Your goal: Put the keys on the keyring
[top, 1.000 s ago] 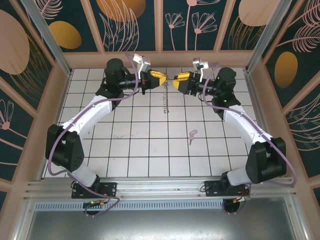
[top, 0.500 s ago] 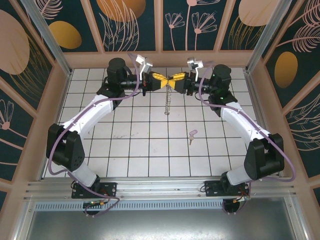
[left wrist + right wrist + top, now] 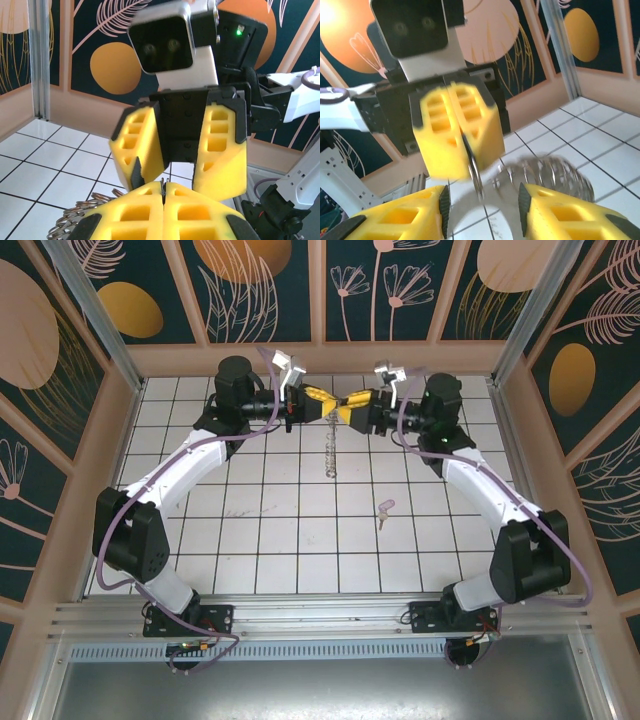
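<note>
Left gripper (image 3: 327, 404) pinched shut on keyring (image 3: 328, 452), likely dangling it for access. Right gripper (image 3: 351, 405) half-open, empty, facing it. Key (image 3: 385, 508) lies well apart.

- White tiled table top (image 3: 300, 540), square tiles, dark grout lines, faint scuff marks left of centre.
- Dark teal wall panels (image 3: 465, 290) on three sides, printed with orange discs and pale line-drawn leaves and flowers.
- Peach-coloured frame strips (image 3: 316, 290) between the panels.
- Silver aluminium corner posts (image 3: 545, 310), slanting.
- Silver aluminium rail (image 3: 320, 615) along the near edge.
- Grey metal sheet (image 3: 320, 690) below the rail.
</note>
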`<state>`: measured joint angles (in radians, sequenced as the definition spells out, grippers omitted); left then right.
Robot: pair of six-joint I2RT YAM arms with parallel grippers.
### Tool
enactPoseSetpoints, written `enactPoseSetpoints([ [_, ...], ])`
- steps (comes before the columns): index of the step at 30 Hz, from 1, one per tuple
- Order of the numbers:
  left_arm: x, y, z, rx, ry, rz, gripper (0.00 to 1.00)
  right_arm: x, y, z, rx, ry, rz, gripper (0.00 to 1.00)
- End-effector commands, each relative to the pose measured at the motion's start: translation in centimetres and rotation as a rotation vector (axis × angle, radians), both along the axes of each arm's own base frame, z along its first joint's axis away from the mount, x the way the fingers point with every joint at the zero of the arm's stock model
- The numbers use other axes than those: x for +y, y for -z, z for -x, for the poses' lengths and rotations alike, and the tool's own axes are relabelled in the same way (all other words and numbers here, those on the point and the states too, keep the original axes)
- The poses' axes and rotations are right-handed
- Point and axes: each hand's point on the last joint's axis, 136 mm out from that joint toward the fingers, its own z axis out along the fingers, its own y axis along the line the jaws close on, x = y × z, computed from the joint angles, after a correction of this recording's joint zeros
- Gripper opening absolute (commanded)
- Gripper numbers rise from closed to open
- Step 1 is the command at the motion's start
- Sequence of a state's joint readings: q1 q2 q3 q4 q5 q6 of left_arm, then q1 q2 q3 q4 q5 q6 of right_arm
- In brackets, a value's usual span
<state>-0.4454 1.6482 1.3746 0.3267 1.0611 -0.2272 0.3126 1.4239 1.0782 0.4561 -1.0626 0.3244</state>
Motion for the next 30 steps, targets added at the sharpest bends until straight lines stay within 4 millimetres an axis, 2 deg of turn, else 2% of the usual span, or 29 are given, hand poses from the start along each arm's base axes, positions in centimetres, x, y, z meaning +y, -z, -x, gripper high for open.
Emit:
enactPoseSetpoints([
  [1, 0.3, -2.8, 1.4, -0.113, 0.000, 0.049, 0.00, -2.5, -1.4, 0.6, -0.049, 0.084, -0.035, 0.44],
  [8, 1.3, -4.2, 3.2, -0.203, -0.009, 0.124, 0.00, -5.6, -0.3, 0.3, 0.048, 0.326, -0.060, 0.47],
  [14, 1.9, -5.8, 4.9, -0.294, -0.028, 0.190, 0.00, -7.9, 2.3, -1.1, 0.185, 0.493, -0.068, 0.48],
  [19, 1.8, -7.3, 5.9, -0.291, -0.008, 0.241, 0.00, -7.9, 4.0, -0.9, 0.231, 0.486, -0.055, 0.47],
  [24, 1.1, -7.9, 7.2, -0.306, 0.031, 0.259, 0.00, -7.9, 5.0, -0.5, 0.242, 0.484, -0.039, 0.47],
  [30, 0.6, -8.1, 8.5, -0.336, 0.065, 0.263, 0.00, -7.8, 4.7, 0.0, 0.217, 0.458, -0.043, 0.44],
])
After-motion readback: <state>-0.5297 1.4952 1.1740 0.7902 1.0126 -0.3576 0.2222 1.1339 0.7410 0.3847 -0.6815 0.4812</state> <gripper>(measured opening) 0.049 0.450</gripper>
